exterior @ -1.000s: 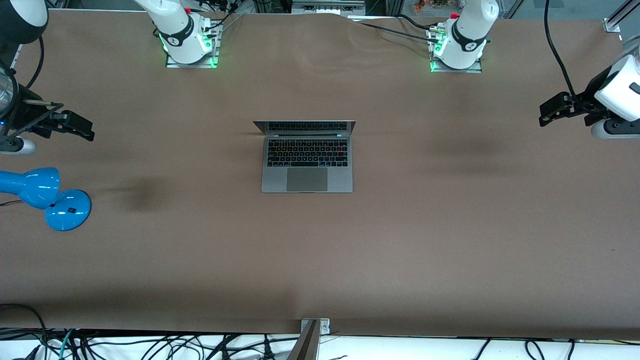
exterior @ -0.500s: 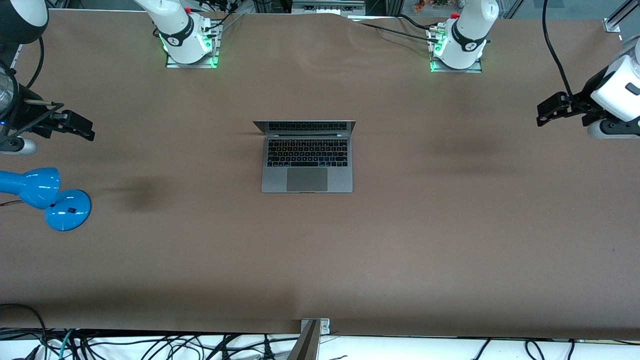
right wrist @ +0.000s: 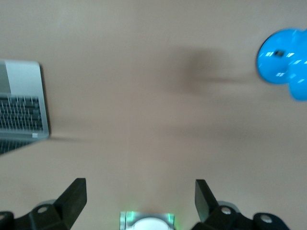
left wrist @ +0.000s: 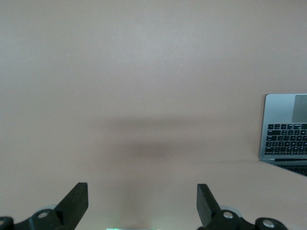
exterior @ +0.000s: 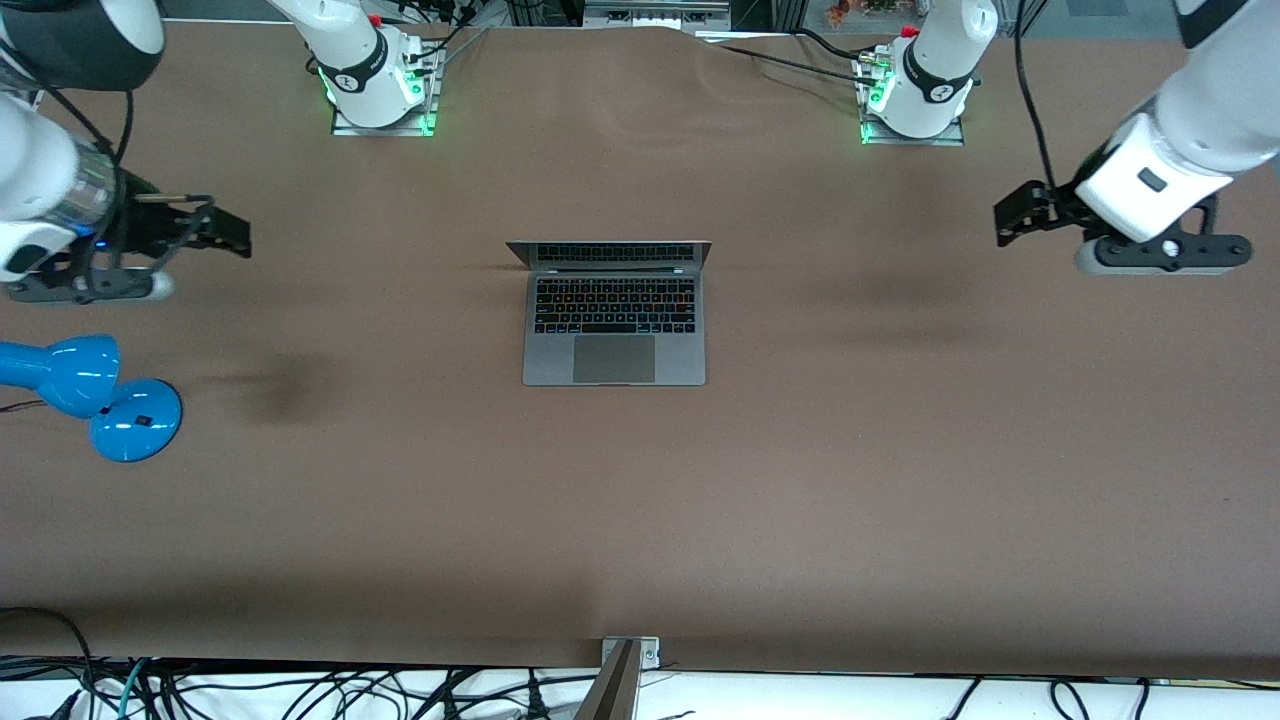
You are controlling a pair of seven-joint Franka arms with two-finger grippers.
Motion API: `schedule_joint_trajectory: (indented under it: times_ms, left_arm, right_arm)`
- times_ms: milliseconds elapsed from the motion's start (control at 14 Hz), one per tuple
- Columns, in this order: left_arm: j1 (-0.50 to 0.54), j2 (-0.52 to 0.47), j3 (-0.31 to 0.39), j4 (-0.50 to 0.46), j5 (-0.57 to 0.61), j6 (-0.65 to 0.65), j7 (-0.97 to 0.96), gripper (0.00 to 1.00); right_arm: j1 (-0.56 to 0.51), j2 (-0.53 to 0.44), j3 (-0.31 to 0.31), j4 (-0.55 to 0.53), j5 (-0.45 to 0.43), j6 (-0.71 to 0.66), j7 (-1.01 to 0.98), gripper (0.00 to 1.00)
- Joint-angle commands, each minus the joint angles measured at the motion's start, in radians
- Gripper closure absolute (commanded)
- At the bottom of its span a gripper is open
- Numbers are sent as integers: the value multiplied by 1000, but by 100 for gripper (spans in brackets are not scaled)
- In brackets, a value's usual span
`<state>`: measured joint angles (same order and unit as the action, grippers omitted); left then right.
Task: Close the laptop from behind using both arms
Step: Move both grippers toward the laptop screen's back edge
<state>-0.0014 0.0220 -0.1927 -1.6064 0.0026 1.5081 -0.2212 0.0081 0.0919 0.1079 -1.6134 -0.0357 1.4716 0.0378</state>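
The laptop [exterior: 614, 315] sits open near the middle of the brown surface [exterior: 800, 480], about midway between the two arms' ends, with both pincers up in the air and well apart from it. The left pincer [exterior: 1012, 220] hangs over bare surface toward the left arm's end, its black fingers [left wrist: 76, 201] spread wide in the left wrist view, nothing between them. In that same view the laptop's corner [left wrist: 287, 132] shows off to one side, clear of the fingers.

Over at the other end, the right pincer [exterior: 228, 232] hovers over the surface too, its fingers [right wrist: 74, 196] also spread wide and holding nothing (the right wrist view catches the laptop's edge [right wrist: 21, 108] at one side and the blue lamp [right wrist: 284, 63] at the other). That blue desk lamp [exterior: 95, 395] rests on the surface at the right arm's end, nearer the front camera than the right pincer.

As for writing: the keys are lit with small coloured marks, but no letter or brand can be read, and the marks on the arm bases are too small to make out.

The laptop's lid stands raised at the edge toward the robots' bases, screen facing the front camera and reflecting the keyboard. The trackpad lies at the edge nearer the front camera. The hinge line runs from one arm's end toward the other.
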Motion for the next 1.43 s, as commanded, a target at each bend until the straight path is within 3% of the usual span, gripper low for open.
schedule_joint_trajectory:
  times_ms: [0, 286, 500, 643, 929, 1000, 1071, 1143, 1286, 1357]
  left_arm:
    - [0, 10, -89, -7, -13, 0, -127, 0]
    - [-3, 76, -249, 2, -47, 7, -357, 0]
    - [-23, 148, -318, 5, -49, 7, -444, 0]
    - [-58, 189, -329, 5, -70, 4, -507, 0]
    - [-103, 280, -330, 6, -144, 4, -527, 0]
    - [-114, 300, -332, 10, -145, 6, -541, 0]
    - [-129, 321, -332, 11, -165, 11, -567, 0]
    - [-134, 338, -330, 11, -174, 17, -596, 1]
    - [-166, 371, -330, 13, -176, 17, -635, 10]
    - [-170, 386, -332, 13, -179, 18, -653, 13]
  right_arm:
    - [6, 17, 19, -3, 14, -60, -12, 0]
    - [7, 2, 140, -83, 26, -48, 13, 0]
    - [7, -14, 194, -147, 72, 12, 72, 0]
    - [7, -41, 242, -221, 98, 87, 140, 0]
    - [6, -40, 412, -292, 108, 170, 394, 0]
    - [7, -32, 435, -310, 108, 194, 401, 6]
    - [7, -28, 458, -330, 114, 228, 409, 24]
    - [7, -24, 478, -338, 138, 243, 415, 53]
    - [22, 5, 492, -349, 158, 260, 451, 100]
    - [32, 28, 504, -350, 164, 263, 473, 100]
